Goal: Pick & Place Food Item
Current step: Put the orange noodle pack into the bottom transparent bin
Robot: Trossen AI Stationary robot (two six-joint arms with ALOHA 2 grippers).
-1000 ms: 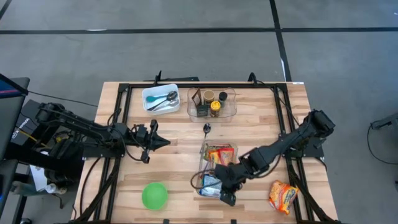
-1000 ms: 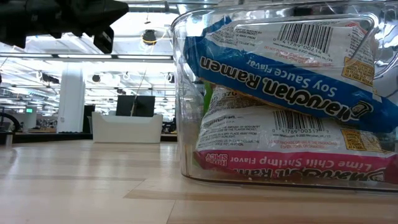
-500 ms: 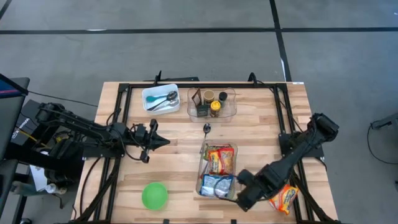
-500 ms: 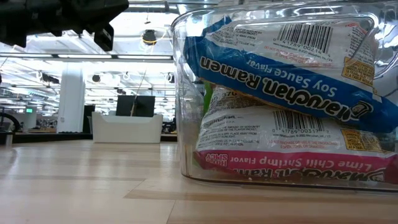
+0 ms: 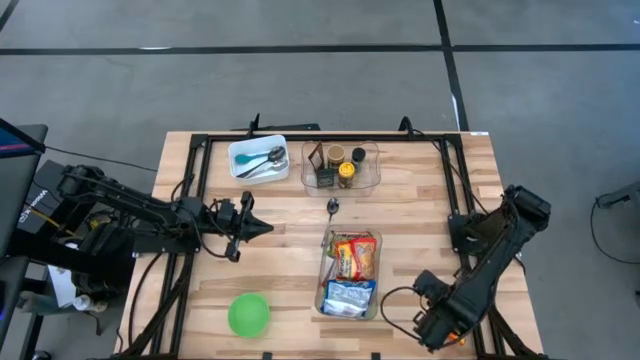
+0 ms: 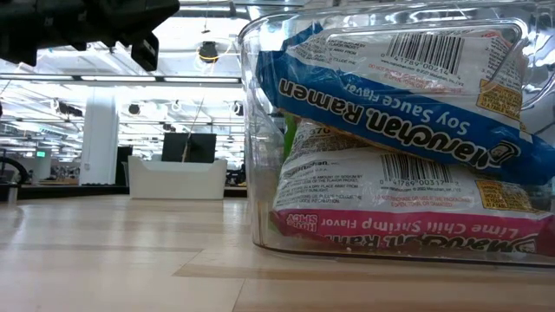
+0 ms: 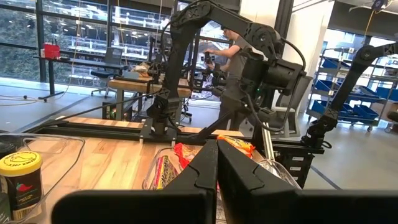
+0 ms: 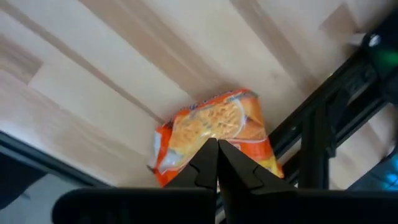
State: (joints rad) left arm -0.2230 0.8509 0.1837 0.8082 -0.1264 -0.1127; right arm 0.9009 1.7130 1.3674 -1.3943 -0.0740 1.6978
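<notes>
High view has the clear bin (image 5: 322,290) already stuffed with ramen, one orange packet (image 8: 214,134) left on the desk (image 5: 280,270), right gripper (image 5: 436,330) over it, jaws look closed, empty.

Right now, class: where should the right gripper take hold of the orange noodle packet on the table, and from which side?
From above: the orange noodle packet lies flat on the table, apart from the clear bin. The right gripper, shut, probably should open and pinch across its narrower width, near the middle.
</notes>
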